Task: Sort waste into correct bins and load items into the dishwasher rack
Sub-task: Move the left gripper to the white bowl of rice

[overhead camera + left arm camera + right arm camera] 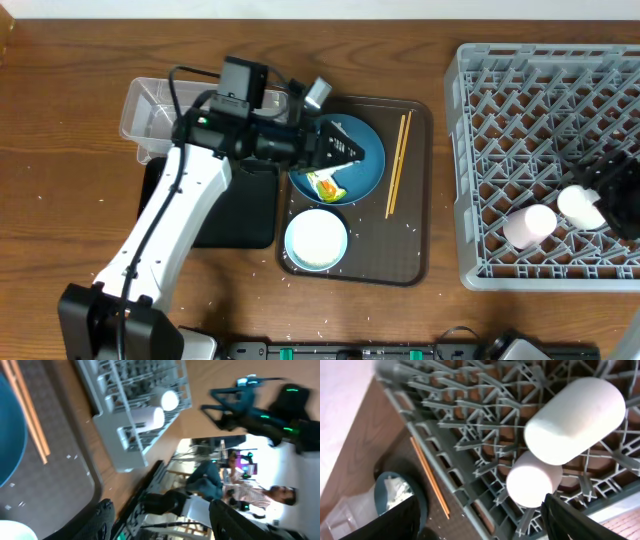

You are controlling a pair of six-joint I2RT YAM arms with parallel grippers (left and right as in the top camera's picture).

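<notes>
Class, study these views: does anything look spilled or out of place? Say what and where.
Loose white rice grains lie scattered on the brown tray and the table. A snack wrapper sits on the blue plate, waste not yet binned.

This looks like a robot lab, not a home. Far past the left fingers [102,519], beyond the wooden table [205,380], a person [280,496] sits in a bright room by a glowing screen [246,456]. A white robot arm [170,235] reaches over the table.
</notes>
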